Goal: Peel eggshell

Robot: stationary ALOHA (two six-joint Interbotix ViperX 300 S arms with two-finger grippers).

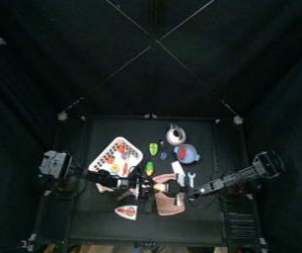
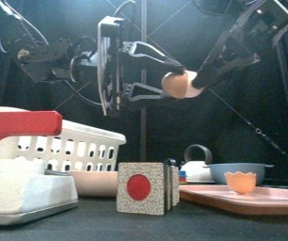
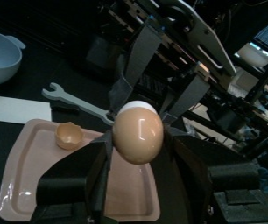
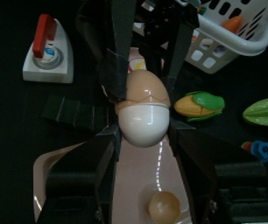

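The egg (image 2: 176, 84) hangs in mid-air between both grippers, above the pink tray (image 2: 266, 200). In the right wrist view the egg (image 4: 146, 109) is brown on one half and white on the other. My left gripper (image 3: 137, 162) comes in from the left and is shut on the egg (image 3: 137, 131). My right gripper (image 4: 146, 140) comes in from the right and is shut on it too. A piece of eggshell (image 3: 68, 133) lies on the tray (image 3: 31, 175); it also shows in the front view (image 2: 242, 181). In the top view the egg (image 1: 159, 187) sits over the tray (image 1: 167, 208).
A white basket (image 2: 58, 151) stands at the left, with a red-handled white block (image 2: 21, 193) in front of it. A card with a red dot (image 2: 143, 186) stands near the middle. A kettle (image 2: 197, 160), a blue bowl (image 2: 241, 171), a wrench (image 3: 78, 101) and green toys (image 4: 199, 105) lie around.
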